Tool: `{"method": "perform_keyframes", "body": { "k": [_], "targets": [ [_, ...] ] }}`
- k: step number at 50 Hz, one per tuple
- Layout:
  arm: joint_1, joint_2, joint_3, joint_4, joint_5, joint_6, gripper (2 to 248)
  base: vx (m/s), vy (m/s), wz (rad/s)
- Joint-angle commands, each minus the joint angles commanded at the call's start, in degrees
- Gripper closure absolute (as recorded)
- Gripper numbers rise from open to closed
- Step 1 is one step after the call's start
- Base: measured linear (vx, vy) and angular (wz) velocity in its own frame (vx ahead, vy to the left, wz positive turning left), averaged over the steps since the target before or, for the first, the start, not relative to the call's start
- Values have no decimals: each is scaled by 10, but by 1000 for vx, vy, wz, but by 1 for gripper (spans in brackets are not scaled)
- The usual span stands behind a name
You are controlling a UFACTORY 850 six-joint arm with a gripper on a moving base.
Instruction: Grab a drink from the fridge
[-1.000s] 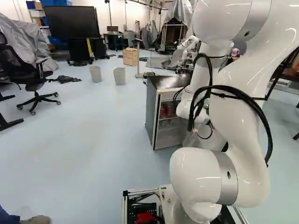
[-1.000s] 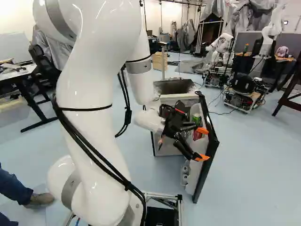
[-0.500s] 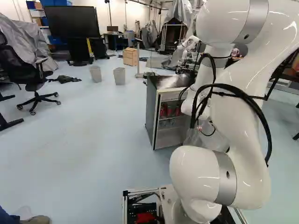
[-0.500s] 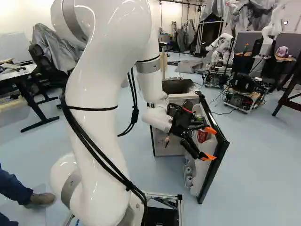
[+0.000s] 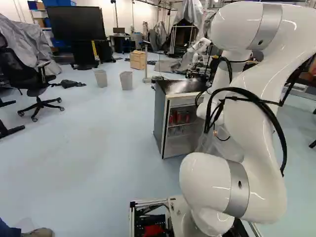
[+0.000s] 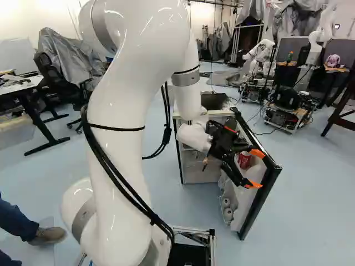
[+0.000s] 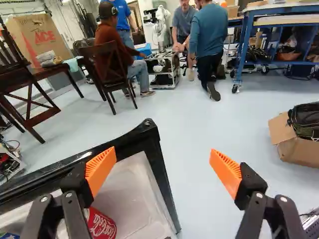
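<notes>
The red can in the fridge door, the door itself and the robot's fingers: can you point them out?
Red can (image 7: pixel 102 227): wrist view, on its printed side.
Fridge door (image 6: pixel 262 200): right base view, on its black edge.
Fingers (image 7: pixel 227 172): wrist view, on one finger's orange pad.

I can read Coca-Cola in white, curly letters on the red can (image 7: pixel 103 226). I can also read ACE in big red letters on the big brown box (image 7: pixel 30 27) at the back. All the words in my two base views are too small or blurry for me to read
</notes>
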Motion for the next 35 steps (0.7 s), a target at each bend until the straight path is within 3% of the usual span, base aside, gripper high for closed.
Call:
{"method": "perform_keyframes", "body": {
  "k": [35],
  "targets": [
    [-50,-41,-71,-14,5,0,3,0,0,0]
  ]
}}
